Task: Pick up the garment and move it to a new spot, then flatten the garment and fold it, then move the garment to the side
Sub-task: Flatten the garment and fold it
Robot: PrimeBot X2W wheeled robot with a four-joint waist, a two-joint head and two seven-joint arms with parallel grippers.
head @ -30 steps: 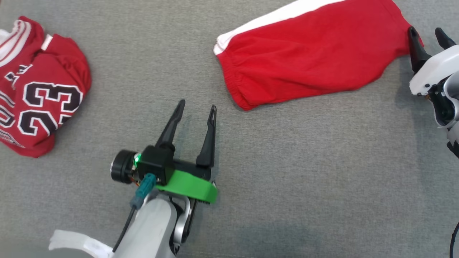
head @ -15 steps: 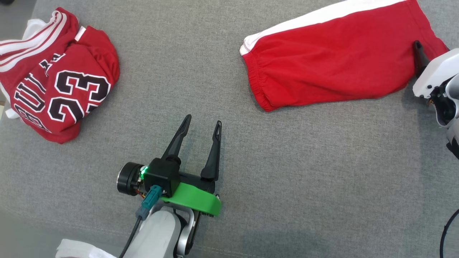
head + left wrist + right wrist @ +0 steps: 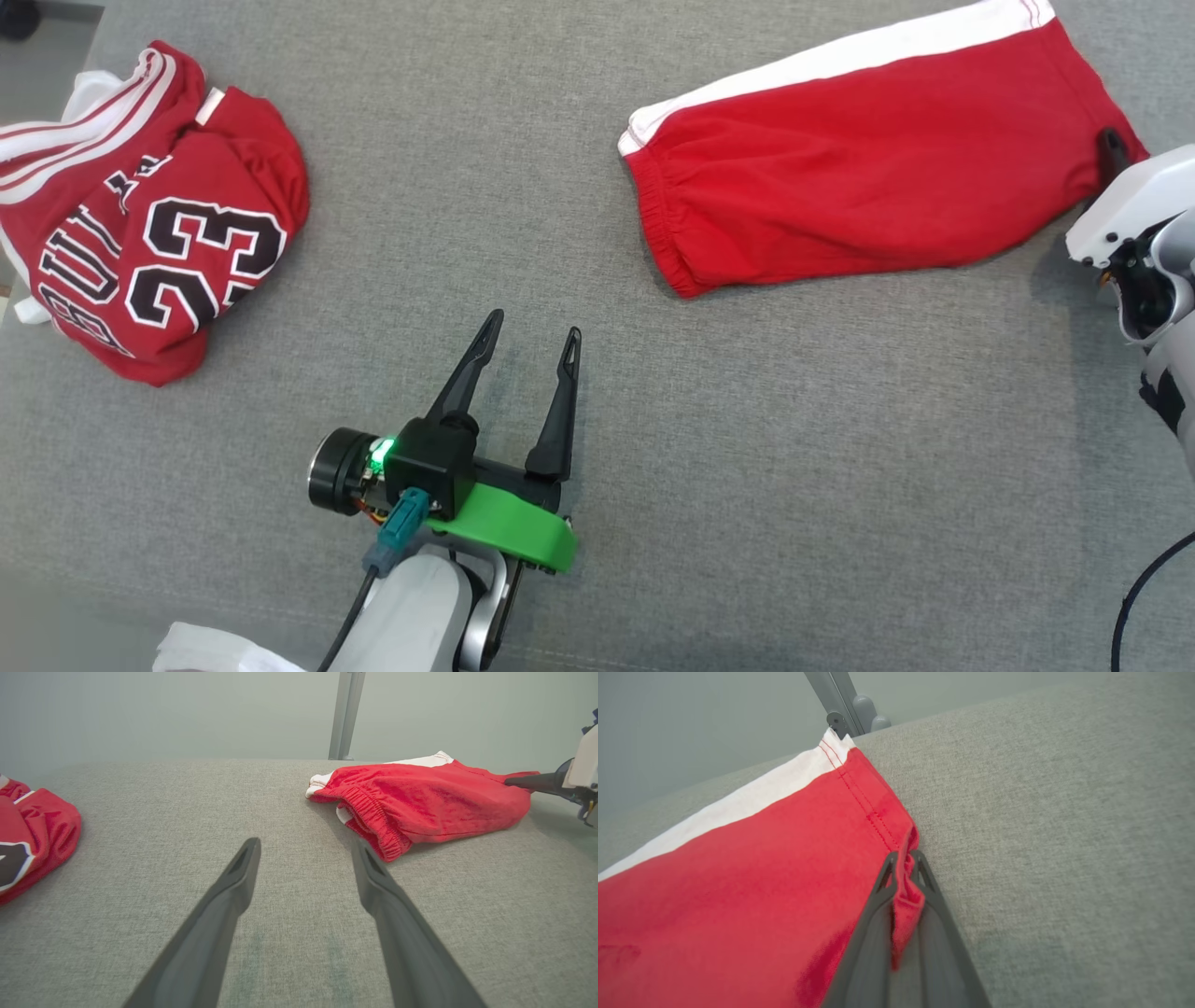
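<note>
Your right hand (image 3: 903, 870) just clamped onto the hem of the red shorts (image 3: 868, 177) near the far right corner of the surface (image 3: 747, 467), so the lift looked ready, while your left hand (image 3: 527, 341) stayed spread and empty.

a: what lies on the left of the grey surface (image 3: 747, 448)?
b: a red jersey (image 3: 140, 233), bunched up, with a black "23" edged in white, black letters beside it and white stripes along its trim.
a: anything behind the surface?
b: a grey metal post (image 3: 345, 714) rises just past the far edge, against a plain pale wall (image 3: 140, 714).
a: and along the near edge?
b: a white piece attached to the left arm, low on the left of the head view.
</note>
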